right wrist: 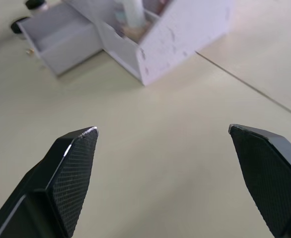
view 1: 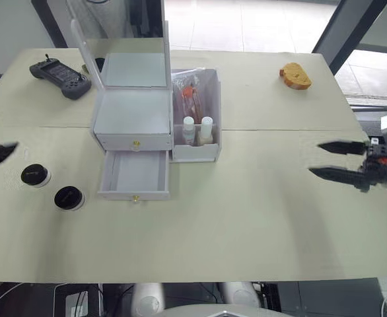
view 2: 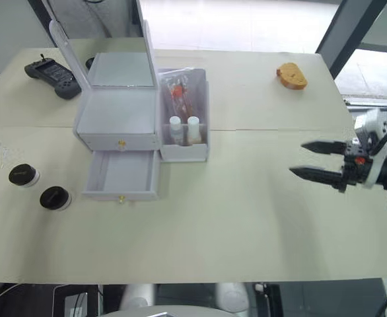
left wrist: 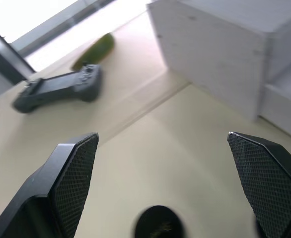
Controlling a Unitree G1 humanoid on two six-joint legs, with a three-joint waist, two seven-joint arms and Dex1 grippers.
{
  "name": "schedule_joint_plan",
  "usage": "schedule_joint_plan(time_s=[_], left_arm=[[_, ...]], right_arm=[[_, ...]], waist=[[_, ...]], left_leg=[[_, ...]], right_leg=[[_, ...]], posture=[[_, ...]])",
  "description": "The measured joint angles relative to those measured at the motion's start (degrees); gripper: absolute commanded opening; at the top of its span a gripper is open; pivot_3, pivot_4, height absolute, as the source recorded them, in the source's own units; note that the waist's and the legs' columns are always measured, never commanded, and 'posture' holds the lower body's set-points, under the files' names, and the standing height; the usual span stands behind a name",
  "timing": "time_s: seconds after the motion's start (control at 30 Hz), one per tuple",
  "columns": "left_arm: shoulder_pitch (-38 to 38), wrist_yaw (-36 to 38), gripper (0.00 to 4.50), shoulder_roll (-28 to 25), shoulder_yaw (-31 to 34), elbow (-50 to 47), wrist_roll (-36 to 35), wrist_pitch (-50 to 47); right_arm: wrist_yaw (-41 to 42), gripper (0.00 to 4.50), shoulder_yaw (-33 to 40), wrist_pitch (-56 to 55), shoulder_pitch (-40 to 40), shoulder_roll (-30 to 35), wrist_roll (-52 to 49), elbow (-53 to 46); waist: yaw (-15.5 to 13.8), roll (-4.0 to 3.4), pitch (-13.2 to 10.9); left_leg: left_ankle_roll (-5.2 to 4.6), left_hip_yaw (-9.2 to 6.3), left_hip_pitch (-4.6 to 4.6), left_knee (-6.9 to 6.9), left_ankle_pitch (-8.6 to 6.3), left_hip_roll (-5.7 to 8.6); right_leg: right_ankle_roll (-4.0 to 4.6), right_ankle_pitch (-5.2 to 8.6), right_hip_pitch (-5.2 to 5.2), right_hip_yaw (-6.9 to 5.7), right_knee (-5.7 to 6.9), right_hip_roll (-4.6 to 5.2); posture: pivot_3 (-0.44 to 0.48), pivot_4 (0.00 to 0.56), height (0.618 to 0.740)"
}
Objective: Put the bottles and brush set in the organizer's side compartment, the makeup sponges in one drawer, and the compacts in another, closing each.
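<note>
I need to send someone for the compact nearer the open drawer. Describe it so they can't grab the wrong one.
Start at the white organizer with its mirror lid raised, and find its lower drawer, pulled open. On the table to the robot's left of that drawer lie two round black compacts with white rims. Take the nearer compact, closest to the drawer front; the other compact lies farther out.

Compacts beside organizer's seemingly empty open drawer.

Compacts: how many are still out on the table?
2: one compact left of the open lower drawer, the other compact just nearer the robot. More may be hidden in the shut upper drawer.
</note>
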State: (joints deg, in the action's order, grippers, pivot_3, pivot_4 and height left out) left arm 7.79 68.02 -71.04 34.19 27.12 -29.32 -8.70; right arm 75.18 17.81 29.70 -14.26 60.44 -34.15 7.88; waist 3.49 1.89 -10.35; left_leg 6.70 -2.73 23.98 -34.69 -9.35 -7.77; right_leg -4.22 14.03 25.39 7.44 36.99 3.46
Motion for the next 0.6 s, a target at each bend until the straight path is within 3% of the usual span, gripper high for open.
schedule_joint_plan(time_s=[0.17,0.27,0.4,0.5,0.6], left_arm=[[6.91,7.07,4.47,-0.51,-7.00,18.01,5.36,5.68],[9.81,8.01,4.47,-0.51,-7.66,22.05,6.77,7.66],[11.19,9.32,4.47,-0.51,-8.43,23.17,7.45,9.12],[11.08,10.60,4.47,-0.53,-8.31,21.85,7.46,8.60],[2.98,13.57,4.47,-0.37,-5.62,14.54,5.62,5.39]], right_arm=[[-3.01,4.50,4.08,-4.33,5.03,-1.45,2.47,2.80],[-4.87,4.50,4.47,-4.27,4.98,-2.37,2.33,1.45],[-7.13,4.50,4.40,-2.82,-0.23,-2.80,1.39,-0.37],[-6.46,4.50,2.99,5.86,-6.86,-1.23,-4.01,-4.59],[-6.67,4.50,-1.13,14.45,-16.58,-1.79,-10.52,-10.50]], waist=[[0.89,-0.18,-0.04],[0.83,-0.13,-0.04],[0.60,-0.14,-0.05],[0.55,-0.14,-0.05],[1.16,-0.16,-0.06]], left_leg=[[0.00,-0.23,-0.21,0.45,0.06,-0.08],[0.09,-0.22,-0.20,0.39,0.12,-0.07],[0.29,-0.22,-0.18,0.38,0.23,-0.06],[0.31,-0.23,-0.16,0.40,0.24,-0.07],[0.31,-0.18,-0.15,0.49,0.25,-0.09]], right_leg=[[0.05,0.02,0.28,-0.06,0.43,-0.25],[0.04,0.03,0.38,-0.03,0.66,-0.24],[0.12,0.08,0.45,-0.01,0.79,-0.23],[0.17,0.17,0.54,0.01,0.97,-0.24],[0.23,0.21,0.71,0.09,1.10,-0.28]], posture=[[0.000,0.150,0.705],[0.000,0.150,0.705],[0.000,0.150,0.705],[0.000,0.150,0.705],[0.000,0.150,0.705]])
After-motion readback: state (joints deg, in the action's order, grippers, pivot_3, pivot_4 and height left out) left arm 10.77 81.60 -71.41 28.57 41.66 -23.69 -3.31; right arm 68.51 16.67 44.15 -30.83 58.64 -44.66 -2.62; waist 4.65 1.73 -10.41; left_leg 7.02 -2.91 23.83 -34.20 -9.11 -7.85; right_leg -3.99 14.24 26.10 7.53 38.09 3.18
